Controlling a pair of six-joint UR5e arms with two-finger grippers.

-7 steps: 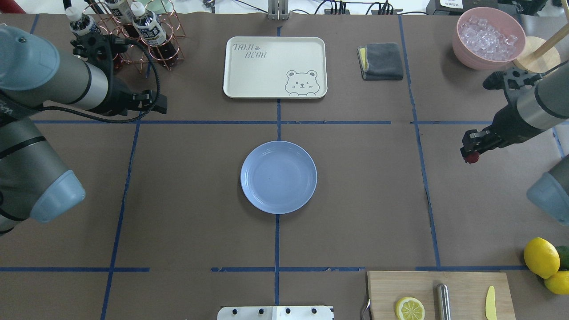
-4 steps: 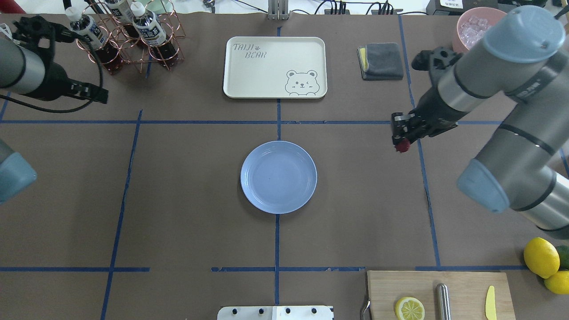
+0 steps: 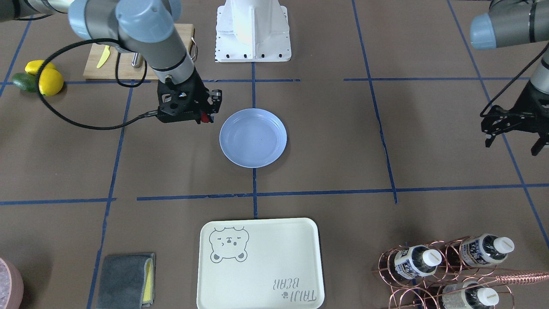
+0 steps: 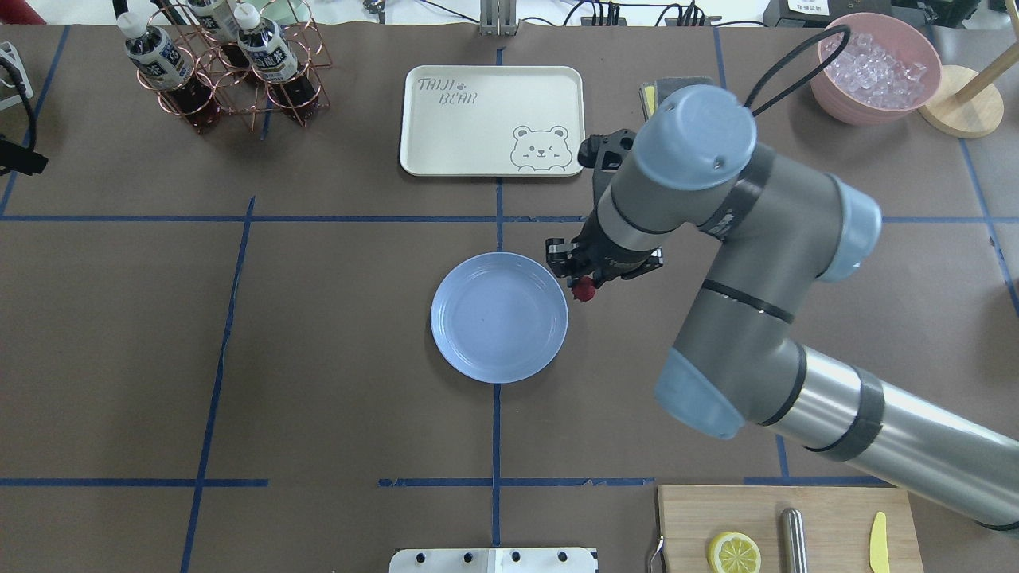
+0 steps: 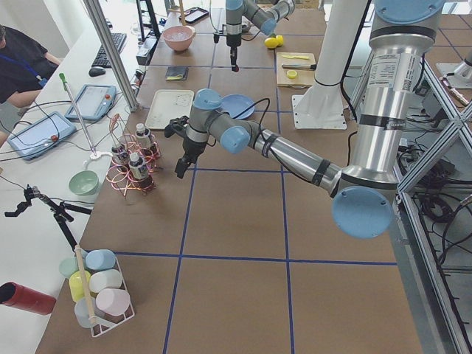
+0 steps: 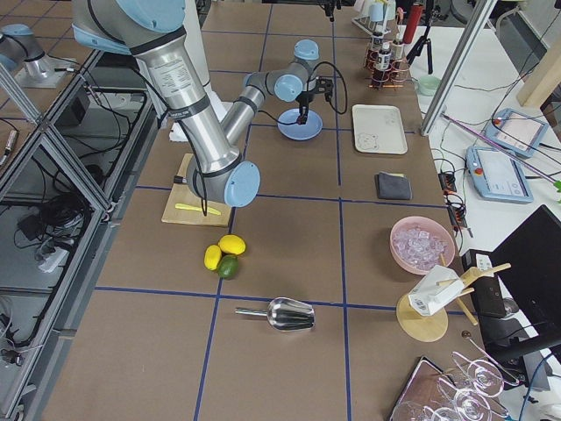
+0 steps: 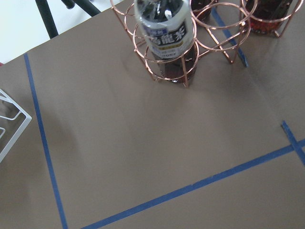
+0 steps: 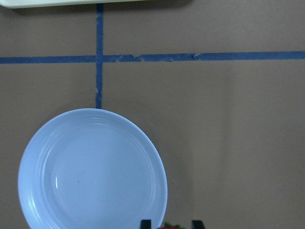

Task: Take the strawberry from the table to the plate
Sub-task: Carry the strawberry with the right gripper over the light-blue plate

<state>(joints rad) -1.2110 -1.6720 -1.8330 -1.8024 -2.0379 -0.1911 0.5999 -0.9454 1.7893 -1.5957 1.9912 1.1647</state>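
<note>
Strawberry (image 4: 583,291) pinched in the closed right gripper (image 3: 205,116), just outside the plate (image 4: 478,354) rim.
Brown table (image 4: 334,334) showing round the plate; tray (image 4: 478,119) well apart; left gripper (image 3: 512,146) spread wide, near the bottle rack (image 3: 446,274).

Labelled bottle (image 7: 164,33) in copper rack (image 7: 185,71); blue tape (image 7: 45,138) crosses table (image 7: 143,133)

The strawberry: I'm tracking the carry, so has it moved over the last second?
Yes. Overhead, the strawberry in the right gripper has travelled leftward, crossing the blue tape line, to just beside the plate.
</note>
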